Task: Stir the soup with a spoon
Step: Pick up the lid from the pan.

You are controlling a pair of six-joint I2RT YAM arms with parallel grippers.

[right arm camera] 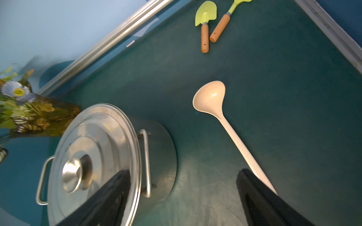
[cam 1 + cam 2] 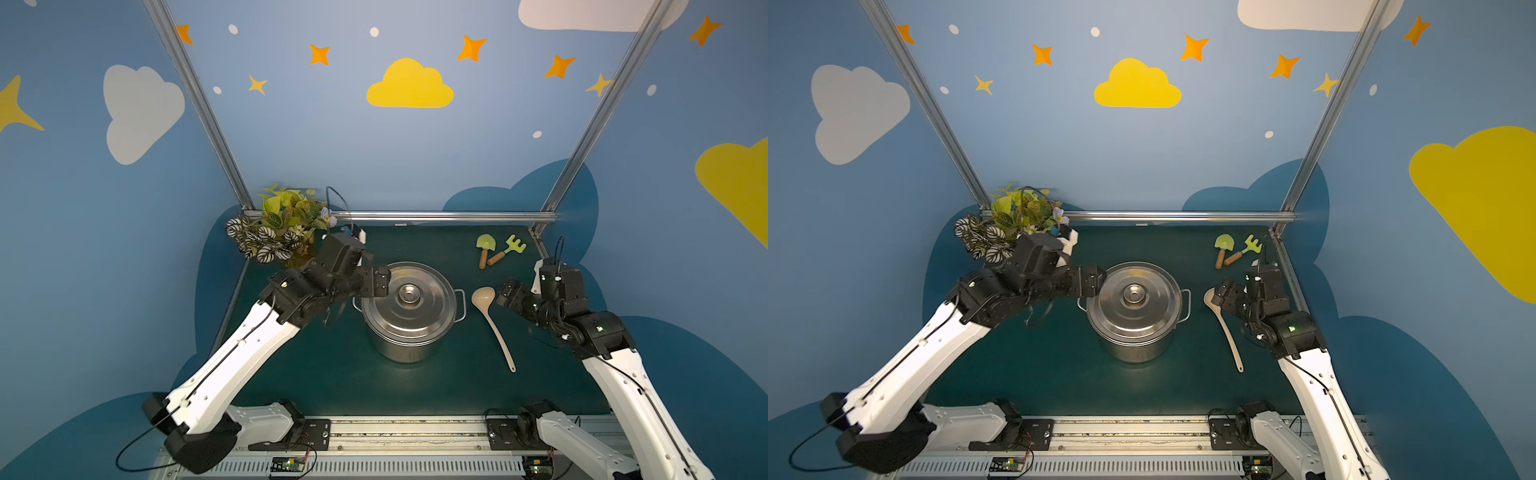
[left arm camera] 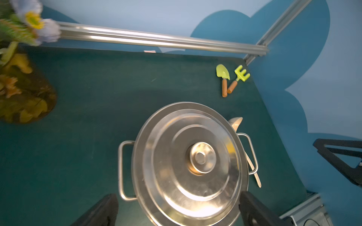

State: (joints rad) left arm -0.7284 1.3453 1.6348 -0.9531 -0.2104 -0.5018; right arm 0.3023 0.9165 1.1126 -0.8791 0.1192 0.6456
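On the green desk (image 2: 332,386), your right gripper (image 2: 500,294), wide and empty like the left gripper (image 2: 383,282), could push the spoon (image 2: 495,330) aside, and the lid (image 2: 428,309) is on the pot (image 2: 405,349).

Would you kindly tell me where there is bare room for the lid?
Free: the mat in front of the steel pot, and behind it up to the rear rail. Crowded: right side, with ladle, toy shovel and rake.

Beige spoon (image 2: 483,298); seemingly striped leaves (image 2: 264,254)
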